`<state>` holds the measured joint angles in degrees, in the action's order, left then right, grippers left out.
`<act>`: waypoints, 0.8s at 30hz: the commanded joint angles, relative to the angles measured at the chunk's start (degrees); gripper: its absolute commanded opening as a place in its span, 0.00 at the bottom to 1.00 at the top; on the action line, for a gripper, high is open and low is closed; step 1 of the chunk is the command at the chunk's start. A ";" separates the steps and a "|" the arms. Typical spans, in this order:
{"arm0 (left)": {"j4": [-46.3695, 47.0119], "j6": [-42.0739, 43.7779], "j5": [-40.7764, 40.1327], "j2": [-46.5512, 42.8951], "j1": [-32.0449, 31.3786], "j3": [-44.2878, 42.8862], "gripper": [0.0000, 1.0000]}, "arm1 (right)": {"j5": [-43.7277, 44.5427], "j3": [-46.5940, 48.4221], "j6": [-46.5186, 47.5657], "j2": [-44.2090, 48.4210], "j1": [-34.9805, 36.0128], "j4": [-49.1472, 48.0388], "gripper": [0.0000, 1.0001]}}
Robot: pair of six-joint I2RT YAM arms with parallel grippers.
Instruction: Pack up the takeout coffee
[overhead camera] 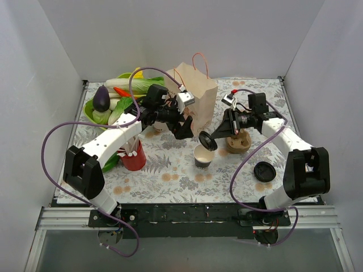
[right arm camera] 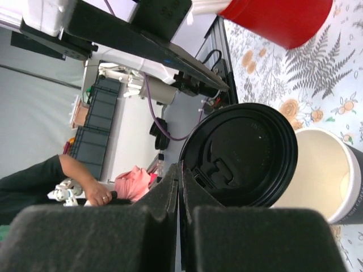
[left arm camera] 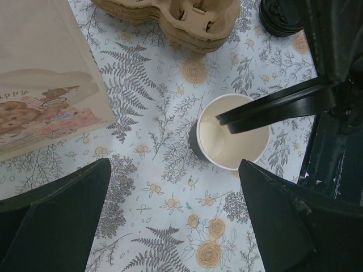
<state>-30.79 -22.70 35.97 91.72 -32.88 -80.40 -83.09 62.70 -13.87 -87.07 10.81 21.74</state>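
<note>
The takeout coffee cup (overhead camera: 204, 156) (left arm camera: 235, 148) (right arm camera: 326, 170), dark outside and white inside, stands upright on the flowered cloth with no lid on it. My right gripper (overhead camera: 216, 135) (right arm camera: 180, 177) is shut on the edge of a round black lid (overhead camera: 207, 140) (left arm camera: 278, 106) (right arm camera: 244, 153). It holds that lid tilted just above the cup's rim. My left gripper (overhead camera: 184, 127) (left arm camera: 174, 165) hangs open over bare cloth, just left of and behind the cup, with nothing between its fingers.
A brown cardboard carrier (overhead camera: 238, 143) (left arm camera: 187, 22) sits right of the cup, below the right arm. A paper bag (overhead camera: 195, 96) (left arm camera: 39, 85) stands behind. A loose black lid (overhead camera: 265, 170) lies front right. A red cup (overhead camera: 134, 158) and vegetables (overhead camera: 113, 96) stand at the left.
</note>
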 commanded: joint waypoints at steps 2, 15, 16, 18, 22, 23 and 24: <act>2.13 1.61 2.44 0.38 -0.69 -1.17 0.98 | -5.59 -6.95 -16.79 -1.44 0.00 -19.26 0.01; 6.61 -0.85 5.25 3.46 -1.39 1.47 0.98 | -4.10 -8.91 -18.91 -4.69 0.18 -21.21 0.01; 7.05 -1.20 5.34 3.55 -1.39 2.17 0.98 | -4.01 -8.91 -19.00 -4.69 0.18 -21.12 0.01; 8.19 -2.17 5.52 3.64 -1.57 2.88 0.98 | -4.01 -9.08 -19.18 -5.04 0.09 -21.21 0.01; 9.86 -3.93 6.66 3.46 -1.57 4.72 0.98 | -3.84 -9.52 -19.62 -5.13 0.09 -22.97 0.01; 10.22 -4.45 6.92 3.46 -1.48 5.42 0.98 | -3.66 -9.78 -19.79 -5.22 0.09 -23.14 0.01; 11.00 -5.16 7.36 3.55 -1.57 5.87 0.98 | -3.57 -9.96 -20.32 -5.13 0.00 -23.49 0.01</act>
<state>-23.18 -25.54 40.75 95.57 -34.15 -76.47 -84.25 53.65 -32.91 -92.23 10.90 1.17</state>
